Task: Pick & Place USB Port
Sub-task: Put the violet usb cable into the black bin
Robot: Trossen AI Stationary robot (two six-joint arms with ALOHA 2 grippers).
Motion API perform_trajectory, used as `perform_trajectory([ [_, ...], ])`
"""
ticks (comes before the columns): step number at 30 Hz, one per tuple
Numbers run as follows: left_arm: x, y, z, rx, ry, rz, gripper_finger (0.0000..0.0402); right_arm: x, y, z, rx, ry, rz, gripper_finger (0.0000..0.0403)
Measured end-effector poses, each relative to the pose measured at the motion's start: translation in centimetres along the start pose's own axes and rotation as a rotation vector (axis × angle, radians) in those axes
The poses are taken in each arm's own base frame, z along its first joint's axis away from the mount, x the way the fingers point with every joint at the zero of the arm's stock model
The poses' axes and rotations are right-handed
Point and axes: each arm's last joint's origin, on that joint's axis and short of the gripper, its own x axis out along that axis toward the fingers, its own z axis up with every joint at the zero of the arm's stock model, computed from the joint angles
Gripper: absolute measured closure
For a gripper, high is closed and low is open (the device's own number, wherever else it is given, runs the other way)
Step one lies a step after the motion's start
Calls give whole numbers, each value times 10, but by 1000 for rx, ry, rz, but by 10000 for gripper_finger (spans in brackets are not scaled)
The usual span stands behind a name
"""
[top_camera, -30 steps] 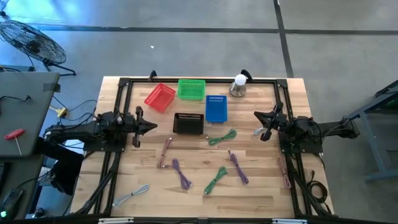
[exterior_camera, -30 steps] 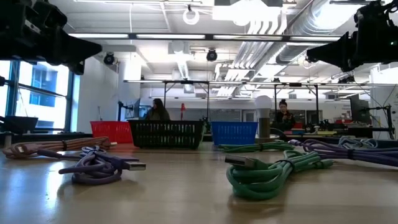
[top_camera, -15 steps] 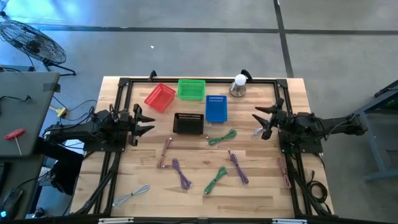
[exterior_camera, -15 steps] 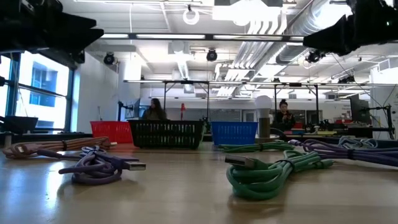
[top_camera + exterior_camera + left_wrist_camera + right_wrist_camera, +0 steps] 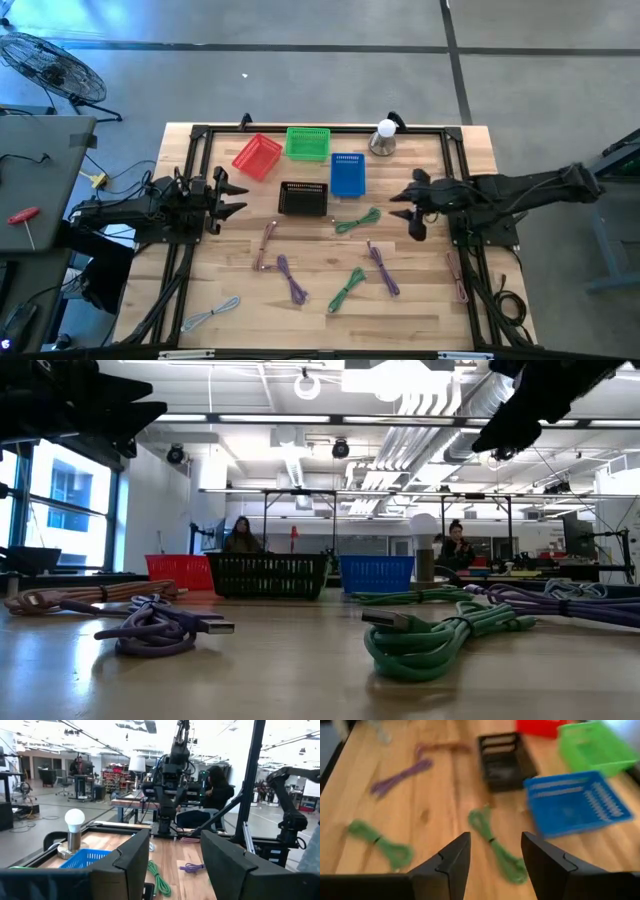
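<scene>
Several coiled USB cables lie flat on the wooden table: a green one [image 5: 357,220] below the blue basket, another green [image 5: 346,288], two purple [image 5: 291,278] [image 5: 382,268], a pinkish one [image 5: 266,245], another at the right [image 5: 458,277] and a grey one [image 5: 212,313]. My right gripper [image 5: 408,205] is open and empty, in the air just right of the upper green cable [image 5: 495,847]. My left gripper [image 5: 232,197] is open and empty, in the air at the table's left, left of the black basket.
Four baskets stand at the far middle: red [image 5: 257,156], green [image 5: 307,143], blue [image 5: 347,174] and black [image 5: 303,198]. A lamp with a white bulb [image 5: 384,136] stands at the far right. A black frame [image 5: 320,129] runs along the far edge and both sides.
My right gripper has reached toward the table's left edge, toward the upper green cable, and has tipped downward; it has opened. My left gripper has risen a little. The cables and baskets have not moved.
</scene>
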Motion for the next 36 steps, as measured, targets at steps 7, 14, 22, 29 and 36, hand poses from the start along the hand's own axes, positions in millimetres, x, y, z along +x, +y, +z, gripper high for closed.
perform_trajectory([
  [7, 0, 0, 0, 1, 8, 7, 227, 35, 15, 1, 12, 232, 236, 235],
  [14, -1, 1, -9, -3, 101, 13, 227, 50, 45, -1, 129, 417, 302, 236],
  [22, -1, 1, -11, -45, 122, 14, 227, 60, 89, 20, 163, 472, 239, 236],
  [29, -1, 0, -11, -65, 123, -13, 227, 78, 106, 21, 251, 701, -65, 236],
  [36, -1, 0, -11, -60, 126, -13, 227, 113, 115, 2, 475, 806, -231, 236],
])
